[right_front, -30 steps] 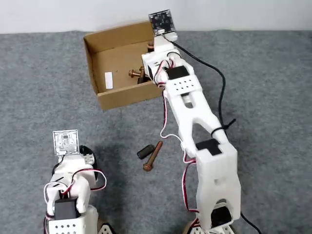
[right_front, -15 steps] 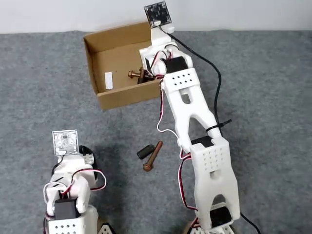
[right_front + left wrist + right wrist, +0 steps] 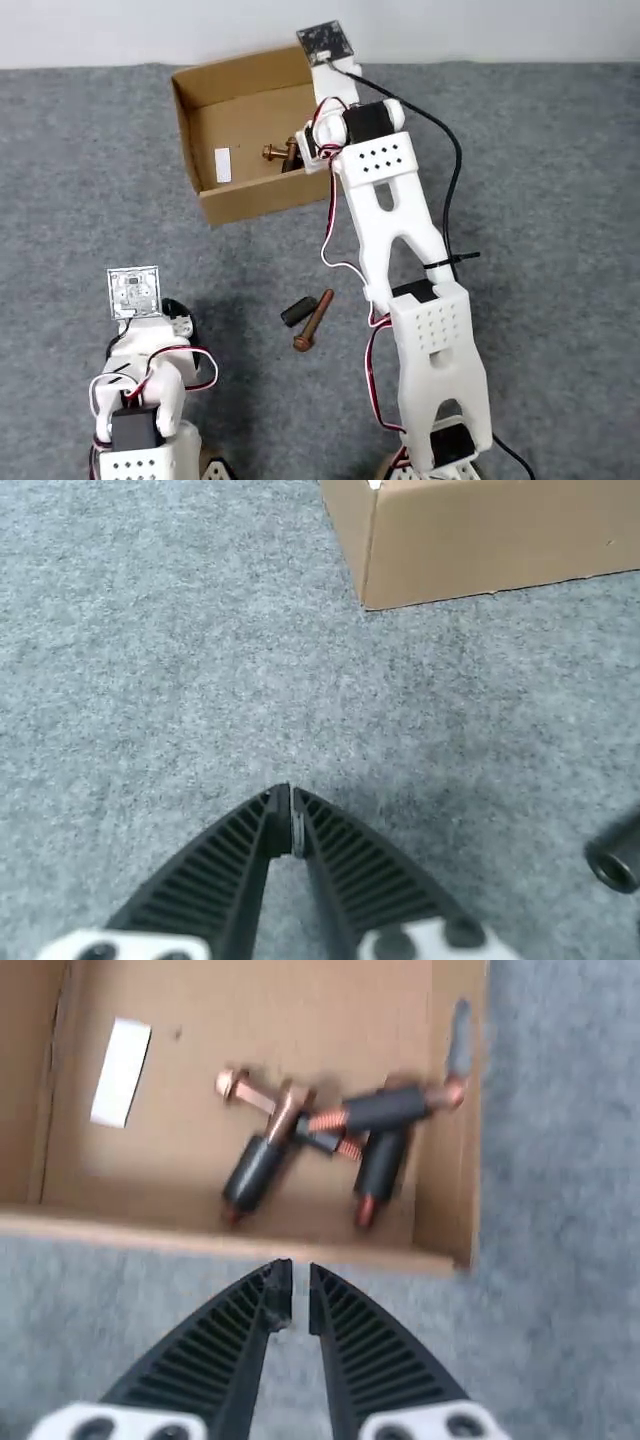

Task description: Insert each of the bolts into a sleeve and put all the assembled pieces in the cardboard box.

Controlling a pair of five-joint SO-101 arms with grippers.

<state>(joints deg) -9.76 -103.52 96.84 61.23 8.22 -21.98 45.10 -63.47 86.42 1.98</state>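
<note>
Grey carpeted table point(image 3: 560, 200), white wall point(image 3: 480, 25) behind. Cardboard box point(image 3: 190, 120) open-topped, w/ a heap of sleeved bolts point(image 3: 265, 1160) (copper shanks, black sleeves) at its right end. Loose copper bolt point(image 3: 314, 320) & black sleeve point(image 3: 298, 311) lay touching on the carpet btwn the arms. Right pincer point(image 3: 292, 1295) hung over the box's near wall, all but closed, empty. Left pincer point(image 3: 291, 825) was closed, empty, low over the carpet. Vs 1 s before: right arm's wrist had shifted slightly at the box; left arm, loose bolt & sleeve unmoved
</note>
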